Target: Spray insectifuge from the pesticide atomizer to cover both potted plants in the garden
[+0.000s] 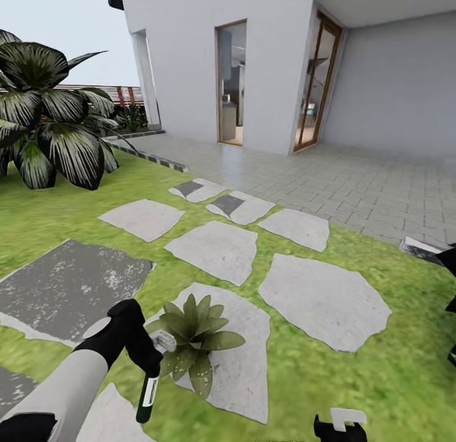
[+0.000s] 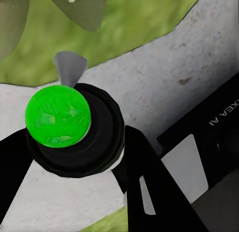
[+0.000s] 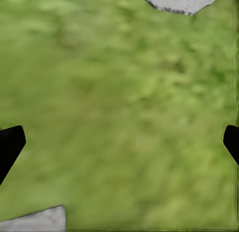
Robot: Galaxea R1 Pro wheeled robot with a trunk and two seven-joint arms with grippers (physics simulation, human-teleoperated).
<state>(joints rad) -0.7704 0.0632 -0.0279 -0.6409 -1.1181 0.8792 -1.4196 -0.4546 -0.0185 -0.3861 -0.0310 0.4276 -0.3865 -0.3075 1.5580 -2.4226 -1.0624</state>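
The robot is standing on the garden lawn (image 1: 57,208), looking over a run of grey stepping stones (image 1: 215,247) toward a white house (image 1: 253,62) and its tiled patio (image 1: 354,176).

The left tool (image 1: 152,356) is closing around the pesticide atomizer (image 1: 147,394), a dark green bottle with a pale label that is hanging downward from the grip. Its pale nozzle end is sitting up beside the tool, right against the leaves of a potted plant (image 1: 195,334). That plant, a small rosette of pointed, speckled green leaves, is resting on the nearest stepping stone (image 1: 244,366); its pot is hidden under the leaves.

In the left wrist view the atomizer (image 2: 59,117) is showing end-on as a bright green round face inside a black collar, gripped between the dark fingers (image 2: 149,187), with grey stone and speckled leaves behind it.

The right tool (image 3: 119,137) is hovering over bare grass in its wrist view, its two black fingertips (image 3: 10,144) spread wide apart with nothing between them.

A large dark shrub (image 1: 44,119) with broad streaked leaves is growing at the far left of the lawn, in front of a brown slatted fence (image 1: 123,95).
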